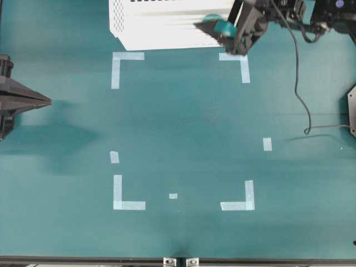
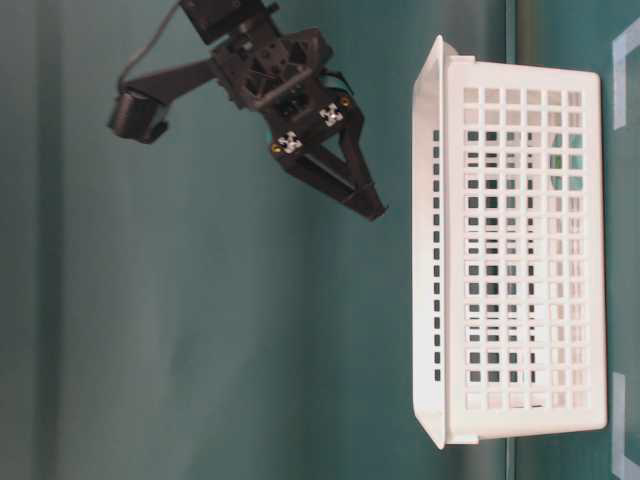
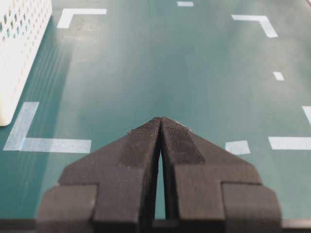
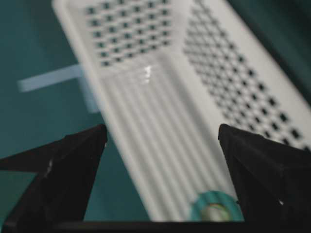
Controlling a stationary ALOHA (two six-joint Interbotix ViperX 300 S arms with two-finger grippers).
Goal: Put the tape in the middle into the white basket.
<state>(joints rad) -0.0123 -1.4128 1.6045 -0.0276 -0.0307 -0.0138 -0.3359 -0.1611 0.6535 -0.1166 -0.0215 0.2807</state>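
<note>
Gaping wide, right jaws (image 4: 163, 141) empty; tape (image 4: 215, 206) seemingly in white basket (image 4: 146, 73).

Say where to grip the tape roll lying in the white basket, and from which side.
Pinch the tape across its outer rim, coming from straight above. It seems to lie flat on the ribbed bottom of the white basket, core facing up, and the perforated walls would likely block a sideways approach. The open right gripper hangs over it.

Even, bright light; blurred right-wrist view
</note>
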